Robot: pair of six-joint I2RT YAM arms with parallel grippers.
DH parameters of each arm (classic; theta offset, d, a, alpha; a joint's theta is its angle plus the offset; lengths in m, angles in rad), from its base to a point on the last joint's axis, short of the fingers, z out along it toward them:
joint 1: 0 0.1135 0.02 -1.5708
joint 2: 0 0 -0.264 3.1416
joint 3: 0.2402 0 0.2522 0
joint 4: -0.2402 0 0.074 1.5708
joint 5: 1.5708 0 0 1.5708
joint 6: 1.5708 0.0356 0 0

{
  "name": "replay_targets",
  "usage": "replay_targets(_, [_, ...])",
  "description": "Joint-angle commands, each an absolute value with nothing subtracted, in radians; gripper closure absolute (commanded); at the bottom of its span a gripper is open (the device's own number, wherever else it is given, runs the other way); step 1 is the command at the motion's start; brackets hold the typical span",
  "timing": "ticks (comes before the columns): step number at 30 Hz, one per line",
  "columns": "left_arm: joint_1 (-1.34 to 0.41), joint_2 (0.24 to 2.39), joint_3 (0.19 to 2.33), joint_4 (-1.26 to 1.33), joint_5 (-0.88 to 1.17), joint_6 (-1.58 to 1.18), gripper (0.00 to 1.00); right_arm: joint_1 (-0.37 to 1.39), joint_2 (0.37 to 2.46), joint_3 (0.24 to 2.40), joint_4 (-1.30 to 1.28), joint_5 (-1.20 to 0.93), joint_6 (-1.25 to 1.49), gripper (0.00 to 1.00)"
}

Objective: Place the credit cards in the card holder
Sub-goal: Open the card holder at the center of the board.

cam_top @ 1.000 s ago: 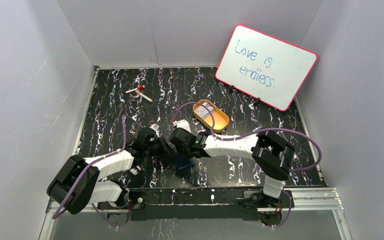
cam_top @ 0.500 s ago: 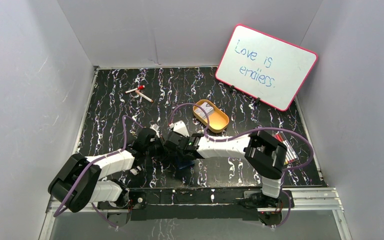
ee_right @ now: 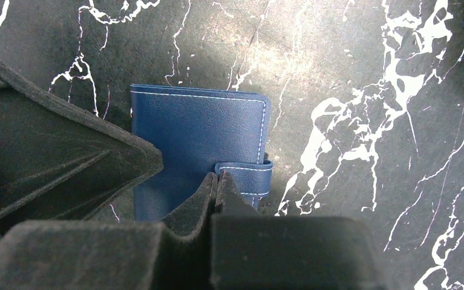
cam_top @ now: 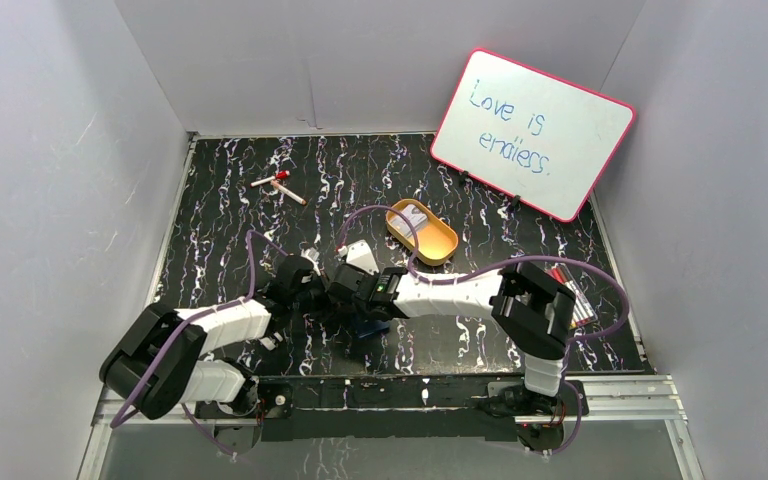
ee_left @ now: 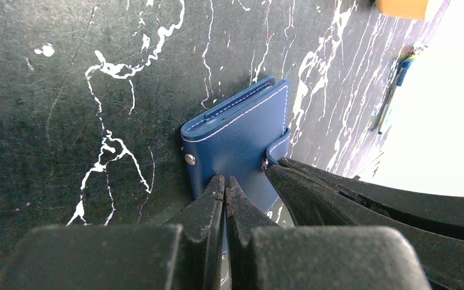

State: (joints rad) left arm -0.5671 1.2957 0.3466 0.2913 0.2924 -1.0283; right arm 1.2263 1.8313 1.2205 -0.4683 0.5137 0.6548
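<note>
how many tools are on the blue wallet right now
2. The left tool is shut, tips on the card holder's cover; the right tool is shut, tips at its snap tab.

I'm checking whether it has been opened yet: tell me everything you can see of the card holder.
The card holder is a small navy wallet, leather-like, with white stitching, a metal stud and a snap tab wrapped over one edge. It lies flat and closed on the black marbled table. The left gripper, shut, touches its cover; the right gripper, shut, meets the tab. No card shows in it.
</note>
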Motion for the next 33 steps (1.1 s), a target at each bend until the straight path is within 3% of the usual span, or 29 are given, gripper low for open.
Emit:
replay_targets(1, [-0.571, 1.339, 0.327, 0.218, 0.224, -0.988, 1.00, 1.218, 1.785, 1.202, -0.540, 0.557, 0.675, 1.00])
replay_targets(17, [-0.571, 1.356, 0.359, 0.210, 0.240, -0.964, 1.00, 1.197, 1.595, 1.101, -0.521, 0.525, 0.768, 1.00])
replay_targets(19, [-0.571, 1.299, 0.386, 0.170, 0.247, -0.951, 0.79, 1.173, 1.526, 1.072, -0.492, 0.486, 0.764, 1.00])
replay_targets(21, [-0.571, 1.233, 0.424, 0.119, 0.245, -0.934, 0.51, 1.152, 1.451, 1.044, -0.458, 0.443, 0.749, 1.00])
replay_targets(23, [-0.571, 1.170, 0.470, 0.050, 0.226, -0.910, 0.34, 1.138, 1.376, 1.020, -0.419, 0.405, 0.715, 1.00])
replay_targets(26, [-0.571, 1.104, 0.532, -0.076, 0.179, -0.869, 0.27, 1.131, 1.319, 1.013, -0.394, 0.330, 0.668, 1.00])
replay_targets(33, [-0.571, 0.982, 0.488, -0.115, 0.154, -0.864, 0.24, 1.131, 1.306, 0.939, -0.217, 0.158, 0.683, 1.00])
